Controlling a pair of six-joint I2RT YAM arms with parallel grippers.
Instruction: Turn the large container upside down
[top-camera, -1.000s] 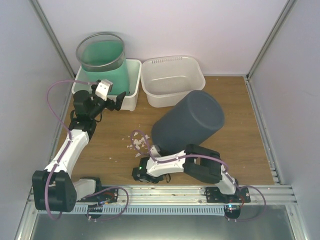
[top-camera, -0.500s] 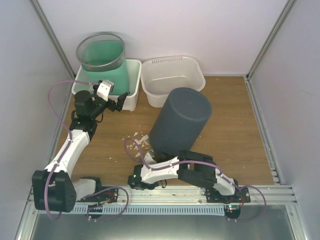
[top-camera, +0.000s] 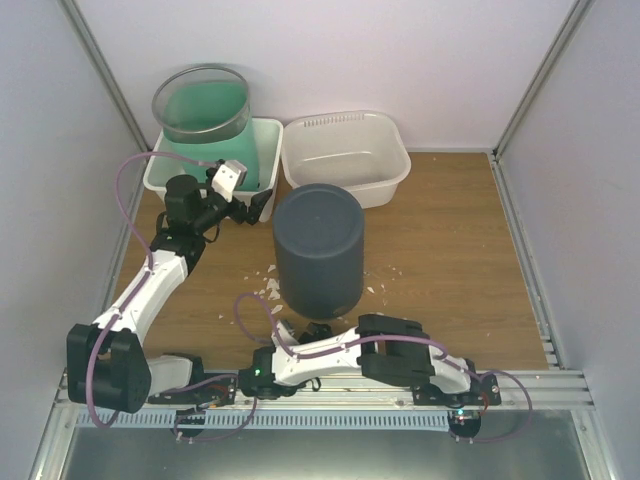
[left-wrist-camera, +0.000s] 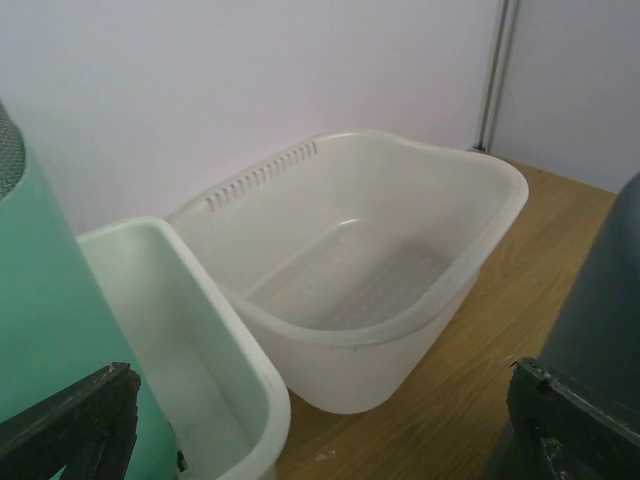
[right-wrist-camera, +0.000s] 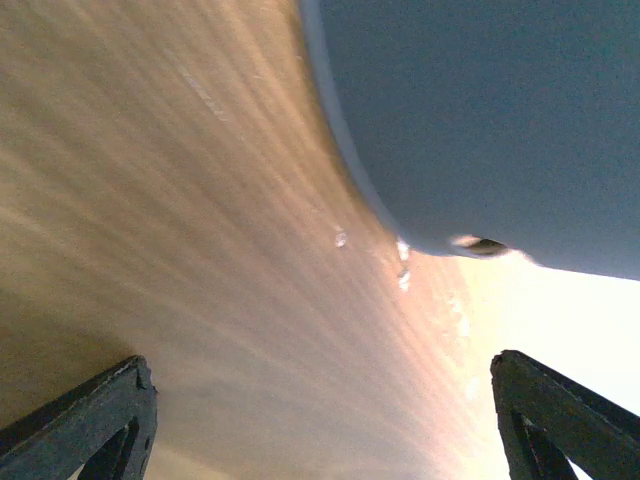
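A green cylindrical container with a clear rim (top-camera: 205, 115) sat in a white rectangular plastic tub (top-camera: 262, 192) at the wooden bench's (top-camera: 450, 260) 10 o'clock corner. Just beside the tub, the left end effector (top-camera: 252, 207) hung with fingers spread wide, holding nothing. White scraps (top-camera: 268, 290) lay at 8 o'clock from the large dark grey cylindrical container (top-camera: 318, 250), which stood mid-bench, closed end up. At its 6 o'clock the right end effector (top-camera: 316, 330) lay low, fingers spread, empty. A translucent white plastic basin (top-camera: 345, 160) sat at its 12 o'clock.
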